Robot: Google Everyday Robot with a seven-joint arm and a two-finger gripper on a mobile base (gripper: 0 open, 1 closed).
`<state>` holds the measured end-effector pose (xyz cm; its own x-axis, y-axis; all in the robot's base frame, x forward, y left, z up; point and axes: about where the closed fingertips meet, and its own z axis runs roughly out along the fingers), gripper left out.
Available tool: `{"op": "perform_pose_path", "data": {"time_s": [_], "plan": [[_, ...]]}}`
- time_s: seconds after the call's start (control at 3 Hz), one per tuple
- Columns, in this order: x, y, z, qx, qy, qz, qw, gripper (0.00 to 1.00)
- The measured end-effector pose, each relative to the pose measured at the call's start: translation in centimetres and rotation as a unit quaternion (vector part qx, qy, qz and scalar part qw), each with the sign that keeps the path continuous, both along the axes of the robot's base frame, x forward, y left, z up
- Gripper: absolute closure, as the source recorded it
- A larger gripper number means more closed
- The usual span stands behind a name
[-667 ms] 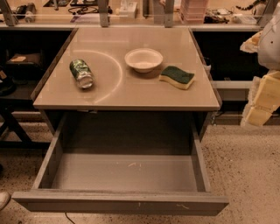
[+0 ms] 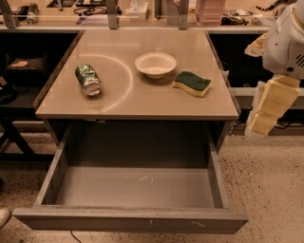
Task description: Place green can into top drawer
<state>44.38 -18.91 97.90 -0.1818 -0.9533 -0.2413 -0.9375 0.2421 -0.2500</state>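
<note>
The green can (image 2: 88,79) lies on its side on the left part of the tabletop (image 2: 142,102), one silver end facing the front. The top drawer (image 2: 130,219) below the tabletop is pulled out wide, and its grey bottom holds nothing. My gripper (image 2: 267,108), with cream-coloured padding, hangs off the table's right side below the white arm (image 2: 287,40). It is far from the can and about level with the table's front edge. It holds nothing that I can see.
A white bowl (image 2: 155,64) sits at the middle of the tabletop. A green-and-yellow sponge (image 2: 192,83) lies to its right. A cluttered bench (image 2: 142,12) runs behind the table. Dark shelving stands at the left, and speckled floor lies around the drawer.
The gripper and arm have shifted slightly left, toward the table's right side. The can, bowl, sponge and drawer have not moved.
</note>
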Motion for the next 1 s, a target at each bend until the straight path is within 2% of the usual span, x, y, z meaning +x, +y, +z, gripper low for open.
{"op": "perform_pose_path", "data": {"time_s": [0.33, 0.67, 1.0], "plan": [[2.1, 4.8, 0.2, 0.018, 0.011, 0.033, 0.9992, 0.0], [4.8, 9.6, 0.9, 0.032, 0.021, 0.072, 0.9967, 0.0], [5.2, 10.3, 1.3, 0.035, 0.013, 0.077, 0.9963, 0.0]]}}
